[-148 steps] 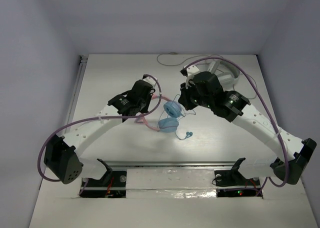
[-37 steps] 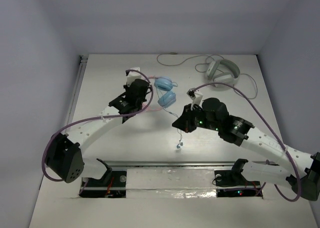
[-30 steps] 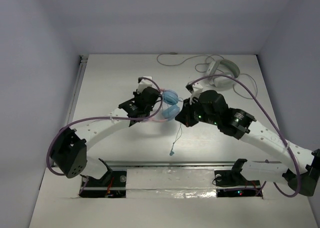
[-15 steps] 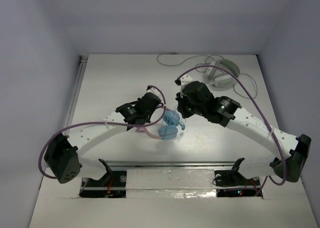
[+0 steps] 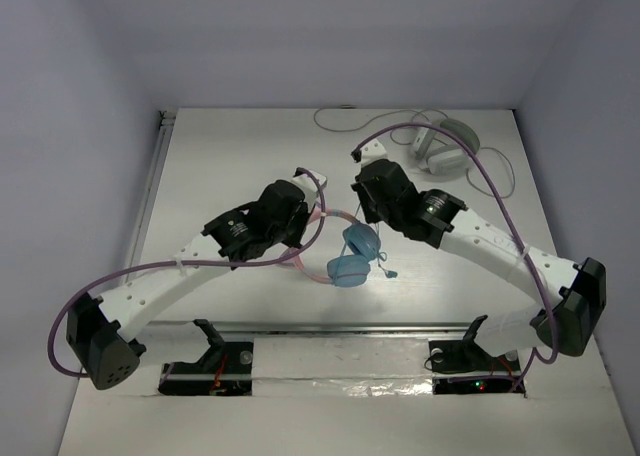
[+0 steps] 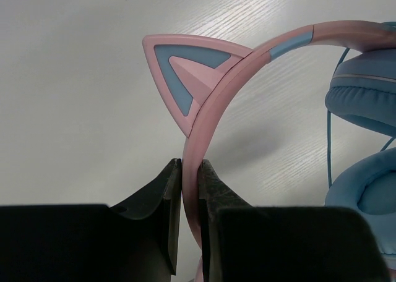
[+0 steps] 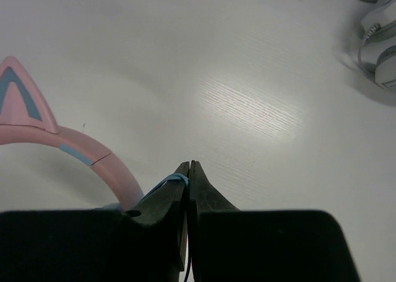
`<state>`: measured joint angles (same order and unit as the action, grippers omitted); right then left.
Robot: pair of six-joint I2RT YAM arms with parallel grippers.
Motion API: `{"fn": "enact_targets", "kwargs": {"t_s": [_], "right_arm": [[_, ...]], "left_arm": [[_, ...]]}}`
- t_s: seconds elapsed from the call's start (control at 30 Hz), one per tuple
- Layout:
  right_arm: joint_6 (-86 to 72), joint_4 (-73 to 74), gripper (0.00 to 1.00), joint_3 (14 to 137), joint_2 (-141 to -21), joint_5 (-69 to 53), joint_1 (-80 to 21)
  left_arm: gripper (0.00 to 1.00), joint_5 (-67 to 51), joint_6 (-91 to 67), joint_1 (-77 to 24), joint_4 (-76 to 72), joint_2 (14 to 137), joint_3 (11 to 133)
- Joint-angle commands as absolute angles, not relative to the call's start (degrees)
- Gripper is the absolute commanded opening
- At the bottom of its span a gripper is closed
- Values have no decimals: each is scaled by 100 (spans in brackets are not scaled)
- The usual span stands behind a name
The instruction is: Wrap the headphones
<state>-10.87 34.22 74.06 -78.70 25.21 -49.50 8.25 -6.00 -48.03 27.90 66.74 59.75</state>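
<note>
Soft, even light falls from above onto the white wood-grain table (image 5: 230, 156), which is bright in the overhead view, while the lavender-grey walls (image 5: 80, 96) dim toward the corners. Shadows under the arms are faint and blurred. The right wrist view has a glare patch mid-table and a soft shadow beside the white-grey headphones (image 7: 380, 53). The black right gripper (image 7: 188, 170) is featureless dark; only the thin light-blue cable (image 7: 173, 179) at its tips catches light. In the left wrist view the pink plastic headband with cat ears (image 6: 210, 109) is sharp.
</note>
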Motion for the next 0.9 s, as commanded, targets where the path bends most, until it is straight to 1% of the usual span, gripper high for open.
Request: {"fn": "enact_targets", "kwargs": {"t_s": [0.0, 0.03, 0.1, 0.23, 0.37, 0.47, 0.5, 0.53, 0.63, 0.73, 0.87], "right_arm": [[-1116, 2812, 7, 7313, -7892, 3111, -4729], [-1134, 2812, 12, 7269, -7919, 3085, -4650], [-1256, 2725, 14, 7225, -8015, 2875, -4510], [-1494, 2365, 25, 7032, -8121, 2769, -4220], [-1740, 1996, 26, 6856, -8209, 2515, -3815], [-1819, 1653, 21, 6680, -8191, 2031, -3692], [-1872, 1513, 17, 6636, -8209, 1839, -3691], [-1881, 1442, 8, 6549, -8209, 1715, -3630], [-1995, 1143, 0, 6268, -8200, 1293, -3569], [-2197, 748, 0, 5960, -8025, 1047, -3568], [-2425, 195, 0, 5232, -7682, 748, -3568]], "left_arm": [[0, 806, -466, -4843, 2847, 6565, 6178], [0, 774, -448, -4843, 2909, 6592, 6222], [0, 695, -404, -4843, 2865, 6583, 6240], [0, 519, -413, -4843, 2804, 6452, 6337], [0, 176, -431, -4843, 2699, 6311, 6398], [0, 27, -466, -4843, 2584, 6249, 6407], [0, -43, -475, -4791, 2567, 6240, 6416], [0, -157, -509, -4790, 2532, 6232, 6433], [0, -158, -580, -4633, 2461, 6223, 6495], [0, -306, -641, -4370, 2330, 6170, 6504], [0, -703, -843, -3965, 1979, 6091, 6513]]}}
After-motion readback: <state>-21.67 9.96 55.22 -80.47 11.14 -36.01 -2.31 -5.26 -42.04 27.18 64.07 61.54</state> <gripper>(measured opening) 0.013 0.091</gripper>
